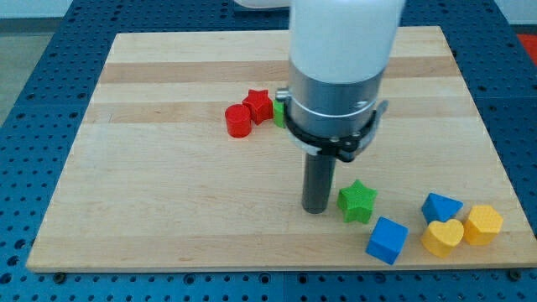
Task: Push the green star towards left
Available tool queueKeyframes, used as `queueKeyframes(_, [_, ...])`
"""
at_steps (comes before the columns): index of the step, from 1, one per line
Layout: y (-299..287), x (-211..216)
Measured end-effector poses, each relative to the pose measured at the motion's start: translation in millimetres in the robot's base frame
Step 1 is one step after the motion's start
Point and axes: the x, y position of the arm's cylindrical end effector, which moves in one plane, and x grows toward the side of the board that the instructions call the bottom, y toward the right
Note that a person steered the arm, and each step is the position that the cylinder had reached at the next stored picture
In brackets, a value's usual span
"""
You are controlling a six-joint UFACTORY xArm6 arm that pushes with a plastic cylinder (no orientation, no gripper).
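Green star [357, 201] is sitting at the lower right of the worktop [168, 210]; my tip [316, 210], a bare rod with no hand, is resting just left of it, wrongly sided for pushing leftward.

Single view, elevated front, angled down, close.

the arm [342, 38] shows as a broad white cylinder, smooth and unmarked. below it sits a wide silver-grey metal collar with a fine dark groove running round it. a black ring clamp wraps the collar's lower edge, with small lugs at its sides, possibly screw tabs. from it hangs a straight dark rod, matte and round, ending in my tip [316, 210].
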Motion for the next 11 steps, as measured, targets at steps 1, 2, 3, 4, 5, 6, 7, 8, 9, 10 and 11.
queueKeyframes(1, [-22.0, -18.6])
queueKeyframes(2, [-11.0, -52.1])
queueKeyframes(3, [37.2, -68.2])
queueKeyframes(4, [85.8, -55.3])
queueKeyframes(5, [110.6, -28.2])
queueKeyframes(6, [110.6, -2.3])
queueKeyframes(7, [104.8, 4.3])
queueKeyframes(8, [26.3, -3.6])
queueKeyframes(9, [-63.9, -29.6])
queueKeyframes(10, [-57.6, -46.1])
queueKeyframes(11, [-9.9, -67.7])
